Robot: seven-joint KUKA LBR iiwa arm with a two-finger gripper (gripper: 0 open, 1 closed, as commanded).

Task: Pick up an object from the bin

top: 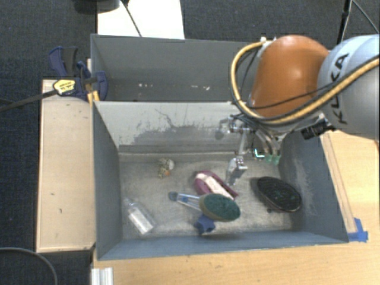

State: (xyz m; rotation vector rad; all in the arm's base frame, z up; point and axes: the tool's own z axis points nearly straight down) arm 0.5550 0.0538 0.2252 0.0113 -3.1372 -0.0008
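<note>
The fingers (pixel 237 168) hung low in the grey bin (pixel 148 129), tips pointing down, a bit toward 1 o'clock from the middle of the floor. Honestly I couldn't tell if they were spread or pinched. From this angle they read as one thin metal bit.

The nearest thing was a pink and maroon bottle-like thing (pixel 212 184), lying on its side near the floor's middle, just beside the tips at their 7 o'clock. I couldn't make out whether they touched.

At its 6 o'clock lay a dish brush (pixel 218 207) with a blue handle and a round dark green head, which overlapped the bottle's lower side. A black oval brush (pixel 278 195) sat at 4 o'clock from the fingers, well apart.

The arm's orange cover (pixel 288 70) hid the bin's 1 o'clock corner.
</note>
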